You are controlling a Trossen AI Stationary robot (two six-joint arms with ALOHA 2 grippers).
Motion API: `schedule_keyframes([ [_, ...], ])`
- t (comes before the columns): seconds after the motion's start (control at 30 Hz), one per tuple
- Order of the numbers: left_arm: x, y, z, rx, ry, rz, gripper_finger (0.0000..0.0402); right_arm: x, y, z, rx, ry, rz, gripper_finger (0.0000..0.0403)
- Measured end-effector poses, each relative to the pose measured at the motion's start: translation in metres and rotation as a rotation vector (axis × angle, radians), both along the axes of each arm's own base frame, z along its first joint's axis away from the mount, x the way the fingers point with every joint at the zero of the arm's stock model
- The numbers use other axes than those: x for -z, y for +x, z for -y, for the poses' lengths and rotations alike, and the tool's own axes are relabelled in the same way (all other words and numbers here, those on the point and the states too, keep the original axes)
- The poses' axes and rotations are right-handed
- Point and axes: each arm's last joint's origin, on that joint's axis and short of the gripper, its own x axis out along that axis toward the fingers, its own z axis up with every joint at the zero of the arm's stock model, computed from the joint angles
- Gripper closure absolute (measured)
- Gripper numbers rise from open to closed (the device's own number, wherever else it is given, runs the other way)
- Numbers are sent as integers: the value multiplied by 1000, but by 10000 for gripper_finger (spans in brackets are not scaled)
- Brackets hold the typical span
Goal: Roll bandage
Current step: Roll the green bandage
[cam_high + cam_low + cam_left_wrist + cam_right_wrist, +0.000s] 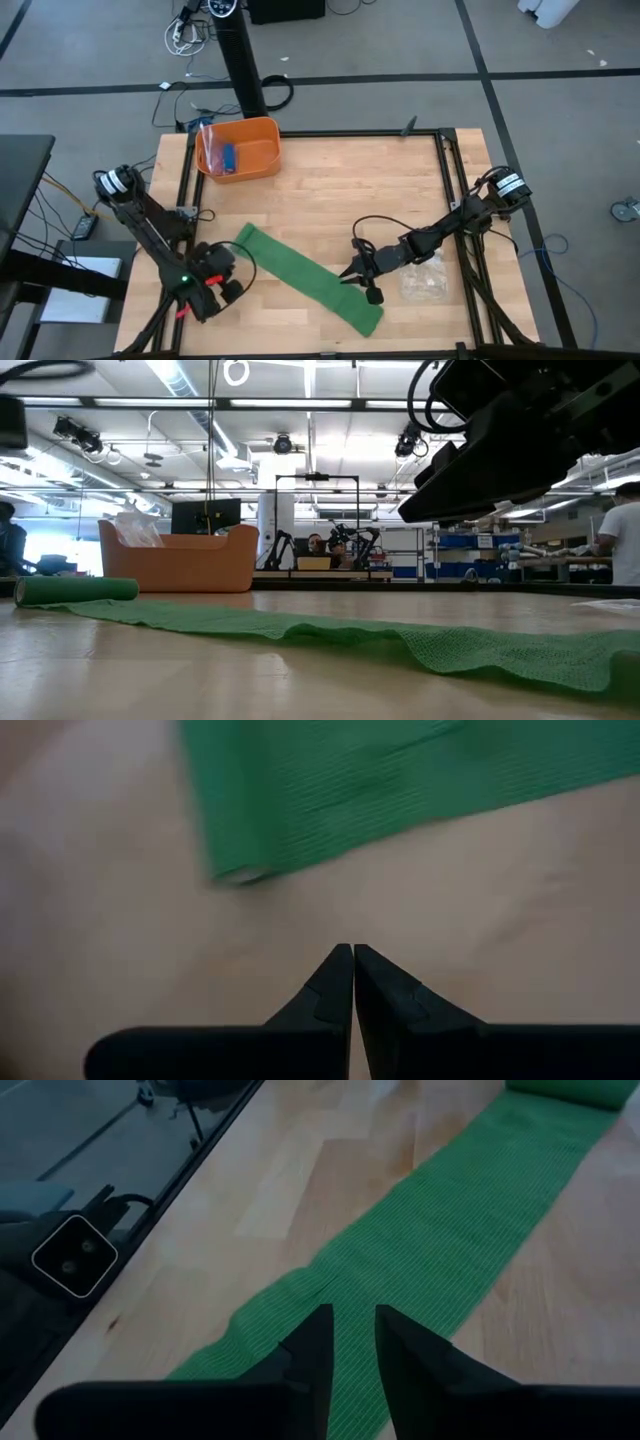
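Note:
The bright green bandage lies flat on the wooden table, slanting from a small rolled end at the left to its loose end near the front edge. The low view shows the roll lying on its side, and the strip has slight ripples. My left gripper is shut and sits just short of the rolled end, apart from it. My right gripper stands slightly open over the strip's middle, above the table.
An orange bin at the far left holds a small blue item and clear plastic. A clear crinkled bag lies by my right arm. A black frame edges the table.

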Motion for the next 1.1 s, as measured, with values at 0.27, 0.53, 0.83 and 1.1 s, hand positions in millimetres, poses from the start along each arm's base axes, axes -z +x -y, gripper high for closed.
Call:
schedule_keyframes([
  [0.27, 19, -10, -7, -48, 250, -112, 380, 0, 0, -1, -11, -15, 8, 321],
  [0.53, 31, -11, 0, 46, 336, -67, 369, -1, 0, -1, -15, -21, 13, 321],
  [0.83, 41, -18, 3, 106, 436, -105, 333, -1, 0, -1, -21, -34, 18, 321],
  [1.1, 49, -16, 4, 134, 501, -55, 309, -1, 0, -1, -22, -35, 18, 323],
])
